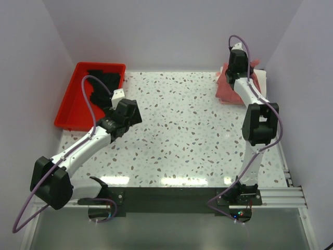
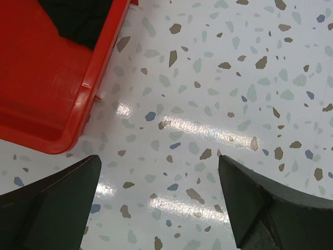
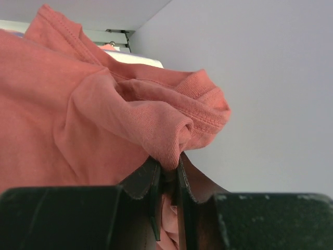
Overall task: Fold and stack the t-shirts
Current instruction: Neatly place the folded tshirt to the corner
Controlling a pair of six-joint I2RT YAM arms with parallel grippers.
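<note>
A pile of pinkish t-shirts lies at the far right of the table. My right gripper is over that pile, and in the right wrist view it is shut on a bunched fold of a pinkish t-shirt. A black t-shirt lies in the red tray at the far left, and a corner of it shows in the left wrist view. My left gripper is open and empty, well above the table beside the tray's right wall.
The terrazzo table top spans the middle. Grey walls close in the left, back and right sides. A white shape lies behind the pink pile. A metal rail runs along the near edge.
</note>
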